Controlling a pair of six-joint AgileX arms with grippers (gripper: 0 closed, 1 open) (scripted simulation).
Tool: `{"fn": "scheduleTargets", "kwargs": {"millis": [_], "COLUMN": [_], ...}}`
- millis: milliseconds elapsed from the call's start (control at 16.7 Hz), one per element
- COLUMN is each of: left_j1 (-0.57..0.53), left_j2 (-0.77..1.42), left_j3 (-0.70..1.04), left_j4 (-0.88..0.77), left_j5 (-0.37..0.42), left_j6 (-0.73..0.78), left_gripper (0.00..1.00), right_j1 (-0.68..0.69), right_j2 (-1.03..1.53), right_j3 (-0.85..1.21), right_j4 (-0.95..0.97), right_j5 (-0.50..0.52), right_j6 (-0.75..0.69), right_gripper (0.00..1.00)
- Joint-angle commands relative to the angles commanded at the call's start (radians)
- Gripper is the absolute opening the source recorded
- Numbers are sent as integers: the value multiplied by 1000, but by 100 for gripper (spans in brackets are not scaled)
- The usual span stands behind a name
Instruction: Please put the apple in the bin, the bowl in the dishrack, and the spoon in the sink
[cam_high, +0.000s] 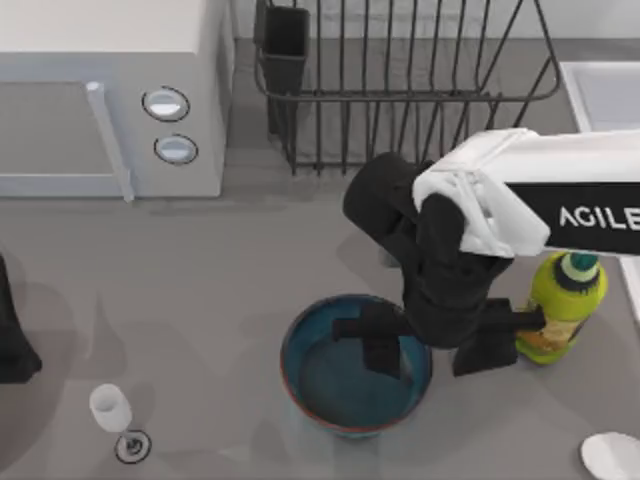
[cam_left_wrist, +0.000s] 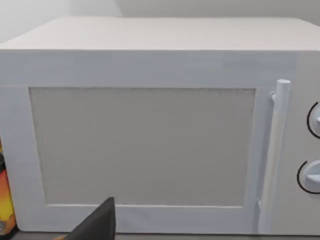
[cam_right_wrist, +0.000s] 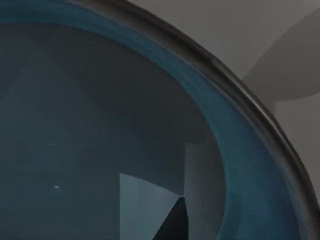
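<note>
The bowl (cam_high: 345, 385), teal-blue inside with a reddish-brown rim, stands at the front middle of the table. My right gripper (cam_high: 432, 345) hangs open over its right rim, one finger inside the bowl and the other outside it. The right wrist view looks closely into the bowl (cam_right_wrist: 100, 125) past a dark fingertip (cam_right_wrist: 174, 225). Behind stands the black wire dishrack (cam_high: 400, 95), and the sink (cam_high: 600, 95) is at the far right. A white oval thing (cam_high: 612, 457) lies at the front right corner, cut off; I cannot tell whether it is the spoon. The apple and the bin are out of view.
A green bottle (cam_high: 568, 305) stands just right of the outer finger. The white microwave (cam_high: 110, 100) fills the back left, close before the left wrist camera (cam_left_wrist: 150, 140). A small wine glass (cam_high: 112, 410) stands front left. My left arm (cam_high: 12, 340) is parked at the left edge.
</note>
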Motion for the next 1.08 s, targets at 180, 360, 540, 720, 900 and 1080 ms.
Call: {"fn": "scheduleTargets", "kwargs": {"millis": [180,360,540,720,900,1080], "left_j1": [0,0,0,0,0,0], "left_j2": [0,0,0,0,0,0], "left_j3": [0,0,0,0,0,0], "left_j4": [0,0,0,0,0,0], "left_j5": [0,0,0,0,0,0], "left_j6": [0,0,0,0,0,0], "left_gripper": [100,100,100,100,100,100], "right_j1": [0,0,0,0,4,40], "right_j2": [0,0,0,0,-1,-8], "right_j3": [0,0,0,0,3,41], "right_j4": [0,0,0,0,-3,-57], "right_j5": [0,0,0,0,-1,-15], "right_j6": [0,0,0,0,2,10], "right_gripper": [17,0,0,0,0,0]}}
